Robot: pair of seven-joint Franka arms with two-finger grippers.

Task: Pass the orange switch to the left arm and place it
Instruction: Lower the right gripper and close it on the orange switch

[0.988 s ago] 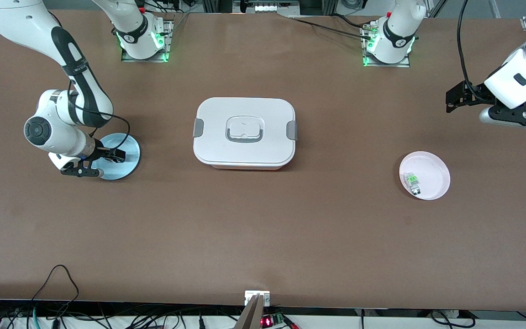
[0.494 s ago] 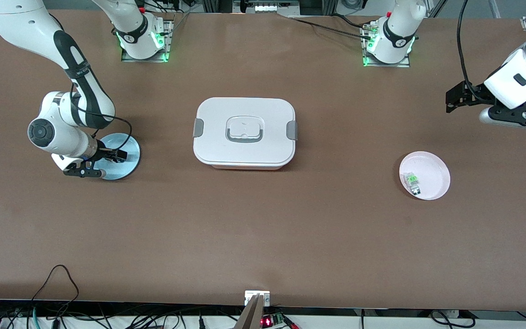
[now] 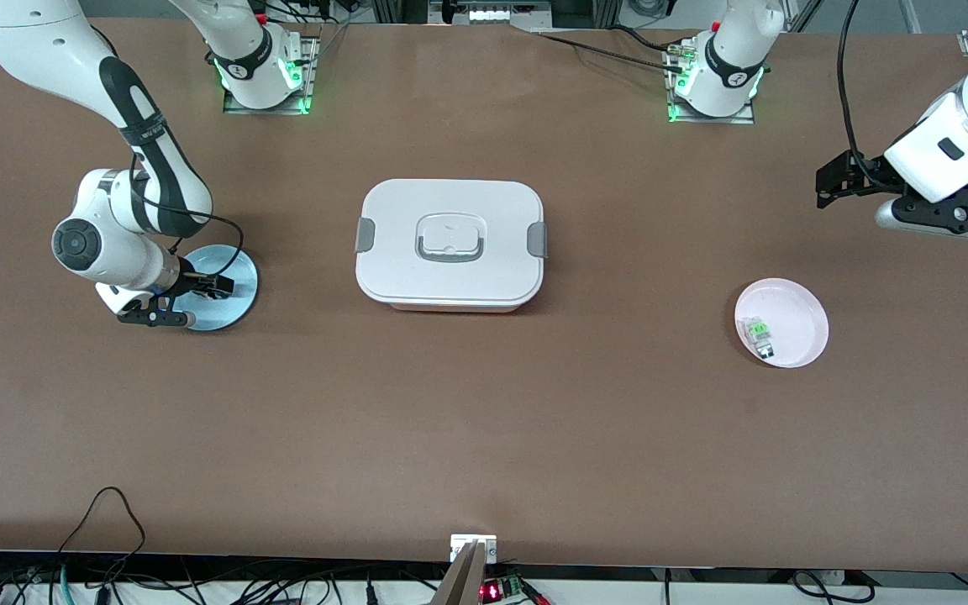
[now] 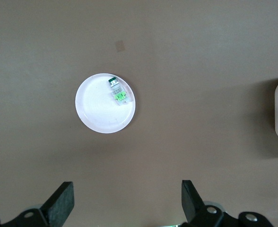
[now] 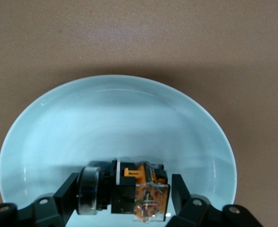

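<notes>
Right wrist view: right gripper (image 5: 122, 195) is low in the blue plate (image 5: 115, 118), its fingers closing around the switch (image 5: 139, 189), which lies crosswise between them; left gripper (image 4: 125, 203) waits open.

No readable text anywhere on this one. The box (image 3: 449, 244) carries no label on its lid or handle, and the two plates are plain. There's a small round mark on the black band of each arm near its base, but it can't be made out as letters or figures. A little red glow shows on a small device (image 3: 493, 591) at the counter's edge nearest the front camera, too tiny to read as digits. Nothing legible in either wrist view either.
</notes>
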